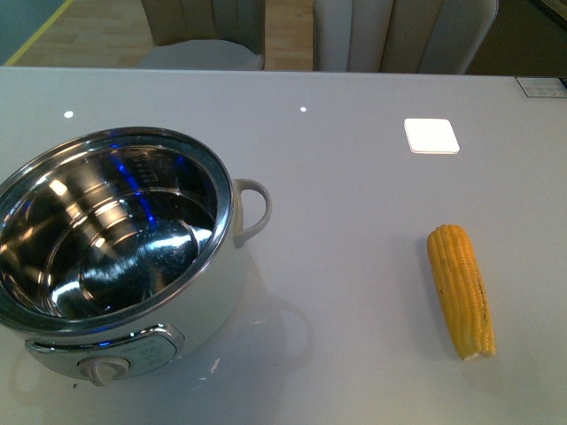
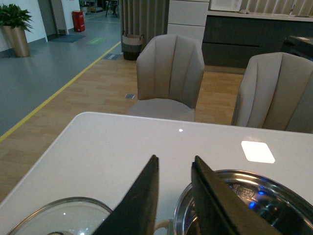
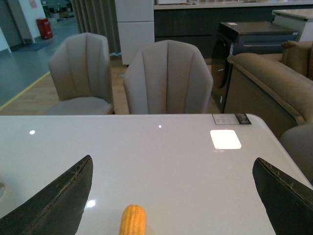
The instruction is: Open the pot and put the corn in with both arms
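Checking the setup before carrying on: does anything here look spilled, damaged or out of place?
Nothing stands out. The pot stands upright and uncovered, its glass lid lies on the table beside it, and the corn lies whole on the table, apart from the pot. No spill shows.

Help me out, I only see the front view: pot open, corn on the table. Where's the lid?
Observer: The lid lies on the table beside the pot, seen by the left wrist camera.
Operator: Is that arm holding anything?
Observer: No, the left gripper is empty, jaws narrowly apart.
Operator: And the right?
Observer: The right gripper is wide open, and the corn lies just ahead of it, untouched.
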